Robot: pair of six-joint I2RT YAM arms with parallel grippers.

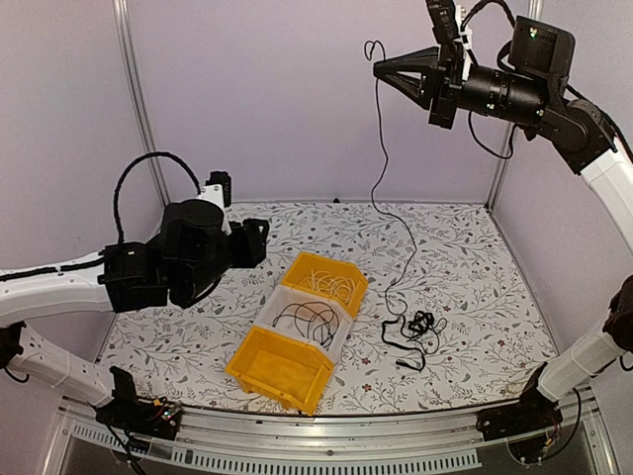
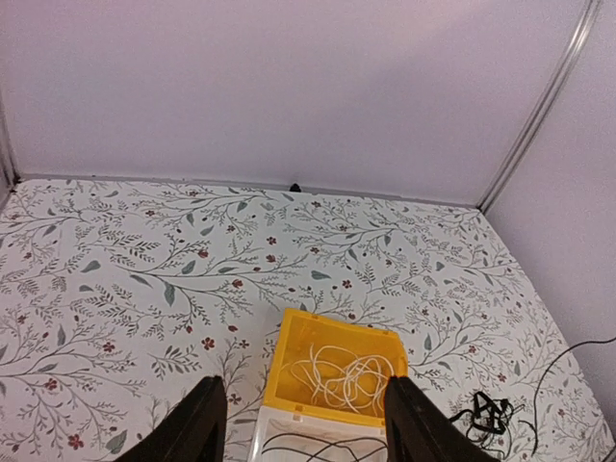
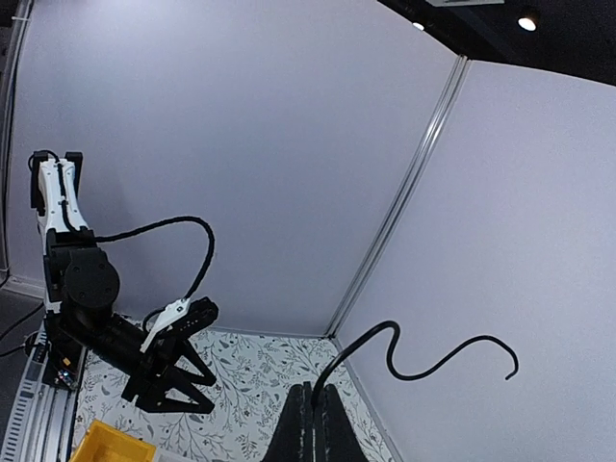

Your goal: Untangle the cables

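Right end effector [image 1: 384, 67] clenched on single black cable [image 1: 380, 148], high above far right of surface [image 1: 475, 257].

Risks for you:
- Lower end looks caught in black tangle [image 1: 415, 332]. More lift may haul whole clump up instead of freeing strand.
- Thin cable may slip from clenched tips.
- Dangling length may snag bins [image 1: 277, 384].

Position: cable hangs from right end effector down to tangle, which lies on surface right of bins. Left end effector [image 1: 252, 242] released, empty, left of bins, well apart from tangle.
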